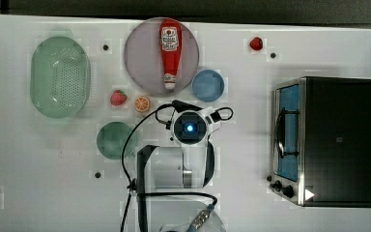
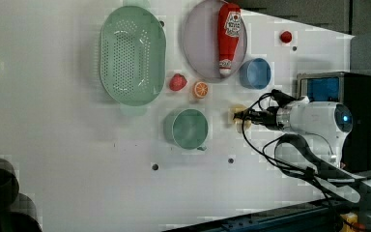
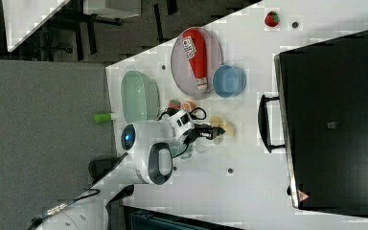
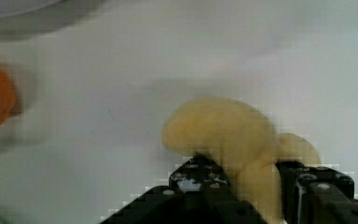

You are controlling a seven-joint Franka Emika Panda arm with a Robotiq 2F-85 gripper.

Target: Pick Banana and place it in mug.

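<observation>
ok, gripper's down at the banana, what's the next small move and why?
Probably finish closing, then lift straight up. In the wrist view the banana sits between the gripper fingers on the white table, and I can't tell that it is firmly clamped. The mug stands apart from it, so it needs lifting before going there.

Pale yellow banana (image 4: 228, 135), muted-green mug (image 1: 114, 140)

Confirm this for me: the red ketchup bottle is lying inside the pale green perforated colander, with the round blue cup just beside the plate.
Not quite. The red ketchup bottle lies on the round grey plate, not inside the pale green perforated colander, which holds nothing. The top view shows this plainly. The round blue cup does sit just beside the plate, as you said.
</observation>
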